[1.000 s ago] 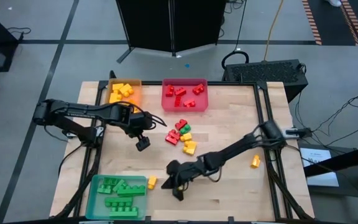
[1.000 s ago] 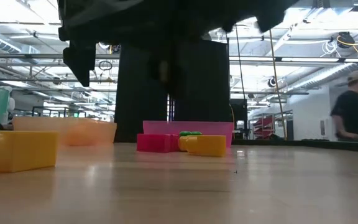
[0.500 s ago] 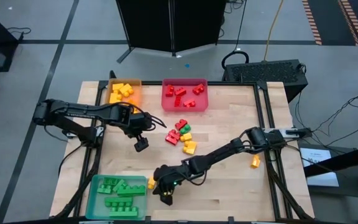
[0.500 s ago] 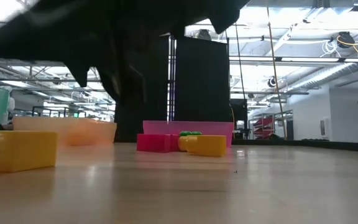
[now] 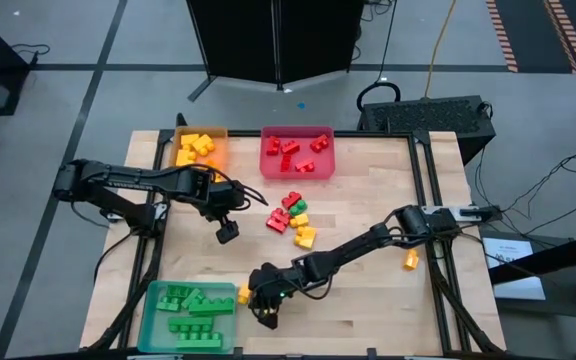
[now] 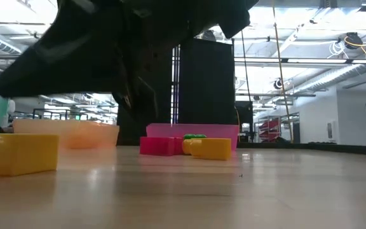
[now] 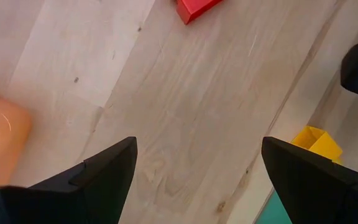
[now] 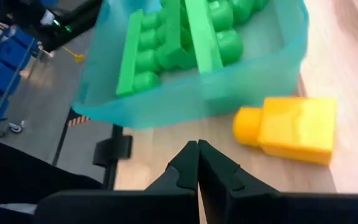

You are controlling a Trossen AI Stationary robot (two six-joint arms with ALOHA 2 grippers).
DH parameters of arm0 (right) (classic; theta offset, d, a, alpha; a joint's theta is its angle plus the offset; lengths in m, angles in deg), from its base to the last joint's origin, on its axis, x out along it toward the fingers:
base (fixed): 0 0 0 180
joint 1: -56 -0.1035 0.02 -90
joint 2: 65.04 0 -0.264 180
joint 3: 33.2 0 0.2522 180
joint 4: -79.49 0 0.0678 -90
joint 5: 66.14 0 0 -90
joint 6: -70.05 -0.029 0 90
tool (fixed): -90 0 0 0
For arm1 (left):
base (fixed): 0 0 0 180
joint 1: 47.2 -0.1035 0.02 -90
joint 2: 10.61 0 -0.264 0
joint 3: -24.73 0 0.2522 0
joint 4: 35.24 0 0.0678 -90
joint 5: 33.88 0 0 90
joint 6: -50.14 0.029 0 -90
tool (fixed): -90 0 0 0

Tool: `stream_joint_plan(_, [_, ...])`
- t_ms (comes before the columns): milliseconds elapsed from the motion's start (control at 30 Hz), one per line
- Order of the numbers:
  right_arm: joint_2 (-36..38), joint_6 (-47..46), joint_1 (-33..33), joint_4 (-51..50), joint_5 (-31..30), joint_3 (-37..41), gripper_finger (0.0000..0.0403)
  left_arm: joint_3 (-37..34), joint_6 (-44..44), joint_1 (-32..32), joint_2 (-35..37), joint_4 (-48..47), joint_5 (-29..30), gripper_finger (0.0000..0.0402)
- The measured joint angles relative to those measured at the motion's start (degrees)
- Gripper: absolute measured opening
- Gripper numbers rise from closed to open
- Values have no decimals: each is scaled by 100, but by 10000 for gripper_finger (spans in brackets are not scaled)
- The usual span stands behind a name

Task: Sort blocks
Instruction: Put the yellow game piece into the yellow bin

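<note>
One yellow block (image 8: 289, 128) seemingly sits beside the closed right end effector (image 8: 197, 163).

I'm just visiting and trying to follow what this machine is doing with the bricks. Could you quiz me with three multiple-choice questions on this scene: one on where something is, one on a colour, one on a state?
1. Where does the yellow brick nearest the right gripper lie?
A. Inside the red tray
B. On the table beside the teal tray
C. Held in the left gripper

2. What colour are the bricks in the teal tray?
A. Green
B. Red
C. Blue

3. How do the right gripper's fingers stand?
A. Wide apart
B. Pressed together, holding nothing
C. Clamped on a green brick

Answers:
1 B: the right wrist view shows it on bare wood next to the tray's wall.
2 A: both the high view and the right wrist view show only green bricks in it.
3 B: the two dark tips meet with no gap and nothing between them.
</note>
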Motion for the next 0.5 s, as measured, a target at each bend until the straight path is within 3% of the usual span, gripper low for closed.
stream_joint_plan(500, [-381,-260,-1,184,-24,-96,0,-2,-11,0,-2,-15,1,345])
